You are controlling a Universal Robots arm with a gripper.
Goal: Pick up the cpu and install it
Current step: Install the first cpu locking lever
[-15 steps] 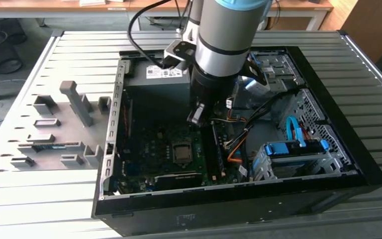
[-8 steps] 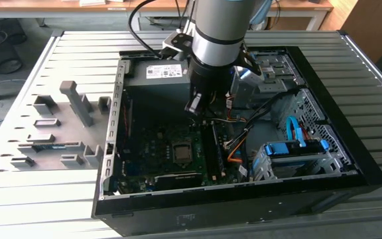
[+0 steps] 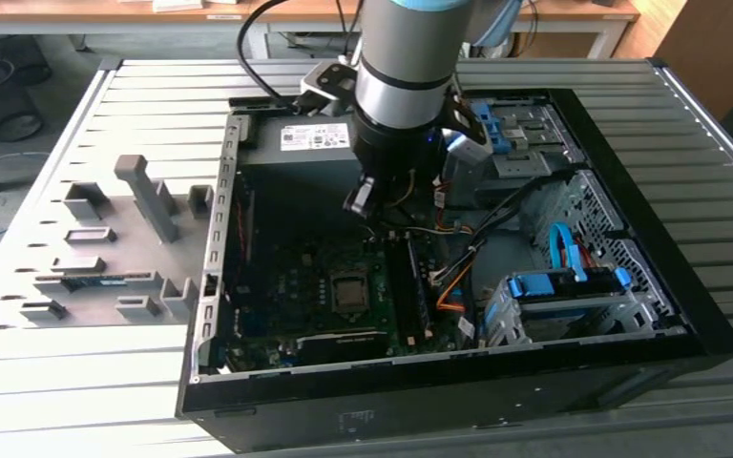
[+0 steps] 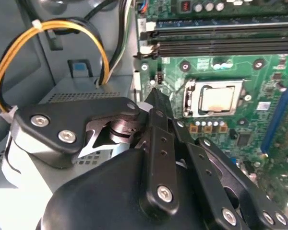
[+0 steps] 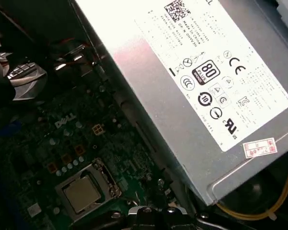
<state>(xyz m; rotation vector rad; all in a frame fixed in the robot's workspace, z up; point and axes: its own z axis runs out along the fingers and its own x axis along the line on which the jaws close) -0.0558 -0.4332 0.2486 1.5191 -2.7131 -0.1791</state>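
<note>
- I am working over a ribbed grey metal table, where an open computer case is lying on its side.
- My gripper is hovering above the motherboard, beside the grey power supply; it is closed, with nothing in it.
- The cpu is already sitting inside its socket frame, near my tip but apart from it.
- I judge that keeping square over the chip, clear of the yellow cables, is mattering most here.
</note>
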